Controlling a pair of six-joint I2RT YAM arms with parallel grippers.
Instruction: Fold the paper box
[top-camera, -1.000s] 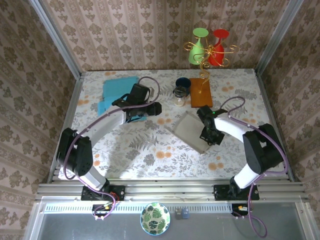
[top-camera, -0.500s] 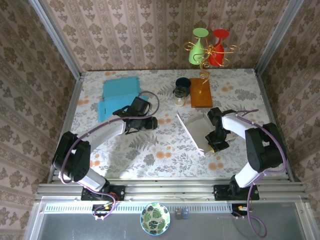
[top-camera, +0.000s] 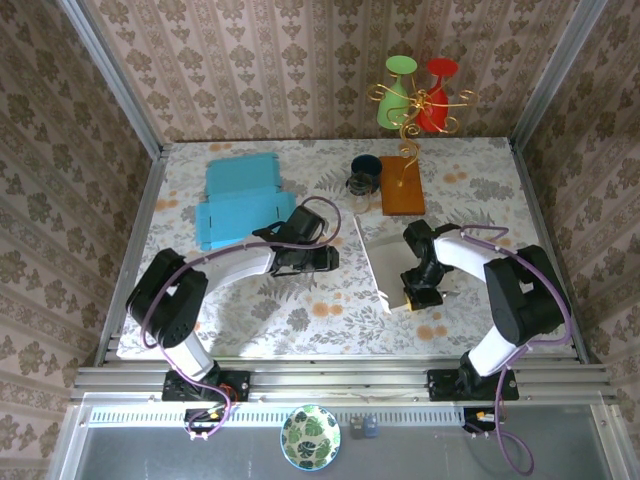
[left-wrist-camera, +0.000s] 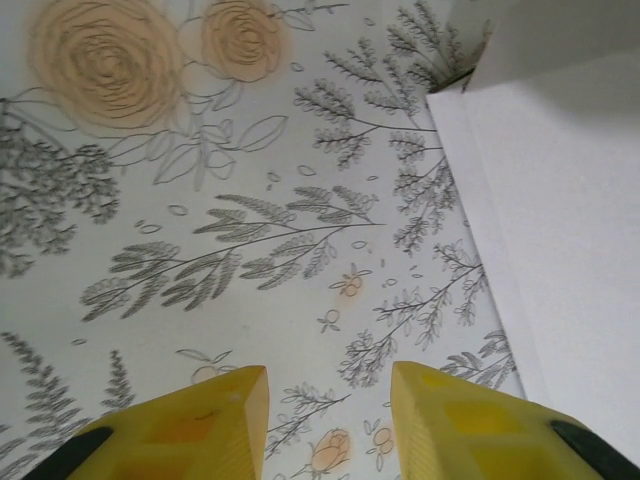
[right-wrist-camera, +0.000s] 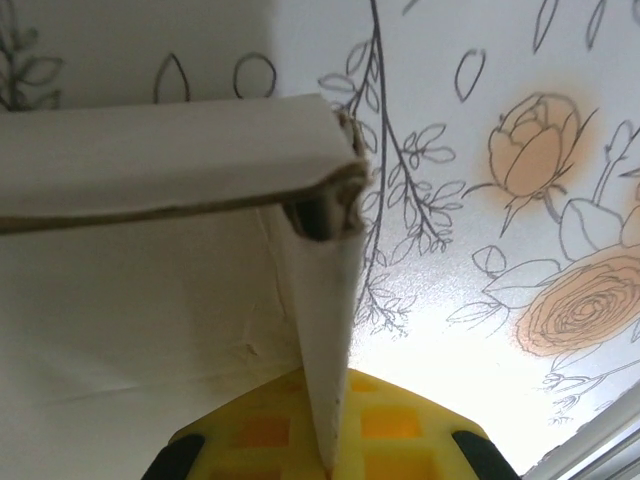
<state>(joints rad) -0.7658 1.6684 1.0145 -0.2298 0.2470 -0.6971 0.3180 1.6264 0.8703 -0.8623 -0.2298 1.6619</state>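
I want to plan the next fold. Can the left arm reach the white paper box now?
Probably yes: the left hand is open beside the white paper box, with only bare tablecloth between them.

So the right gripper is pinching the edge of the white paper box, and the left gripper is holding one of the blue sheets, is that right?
Not quite. The right gripper is pinching the edge of the white paper box, but the left gripper holds nothing: the left wrist view shows its jaws apart over bare tablecloth beside the box.
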